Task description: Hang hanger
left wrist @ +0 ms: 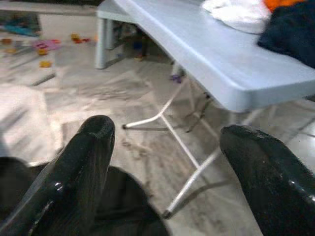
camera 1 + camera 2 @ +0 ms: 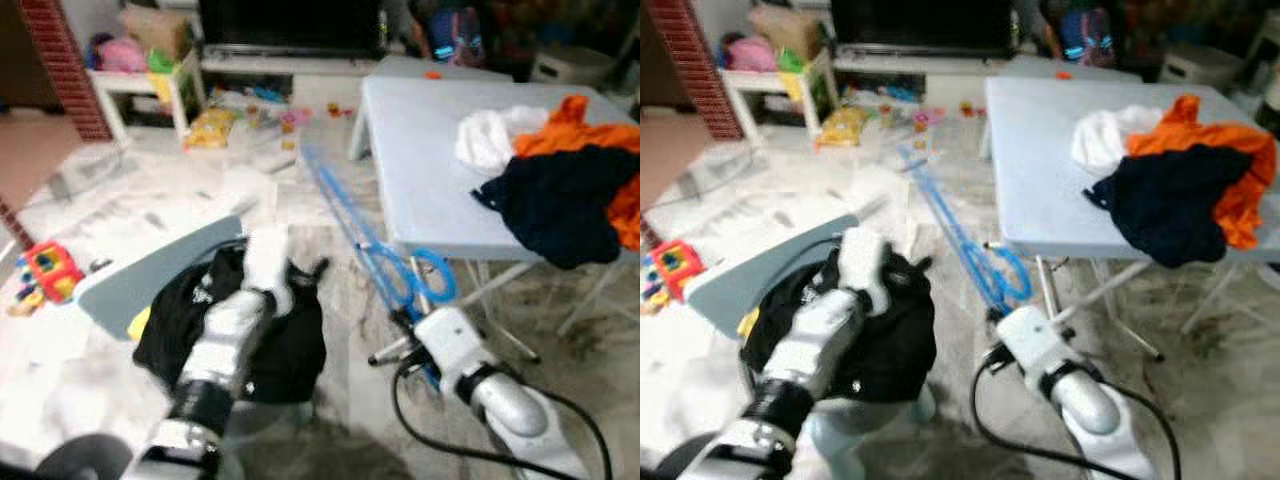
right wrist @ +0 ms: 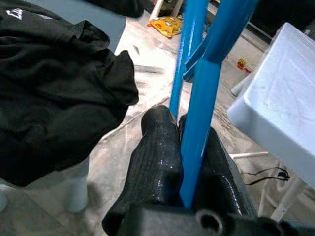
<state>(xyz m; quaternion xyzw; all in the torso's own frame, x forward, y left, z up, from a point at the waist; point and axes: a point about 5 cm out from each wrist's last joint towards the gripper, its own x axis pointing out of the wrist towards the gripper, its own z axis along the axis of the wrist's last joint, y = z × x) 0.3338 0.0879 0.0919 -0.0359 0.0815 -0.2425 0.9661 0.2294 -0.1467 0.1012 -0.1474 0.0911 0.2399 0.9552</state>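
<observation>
Cluttered living room floor, folding table [image 2: 420,170] at right holding clothes. Right gripper [image 3: 183,162] is clamped on a blue hanger [image 2: 395,265] near the table's front edge; it looks light, stiff, slick, best gripped mid-bar. Left gripper [image 1: 172,162] gapes empty over a black garment [image 2: 190,310].

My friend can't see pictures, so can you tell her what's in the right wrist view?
The right gripper has its black jaws shut on a bright blue hanger that sticks up and away from it. Beside it a black garment lies crumpled on a grey-blue board, and a corner of the pale blue table stands over the marbled floor.
</observation>
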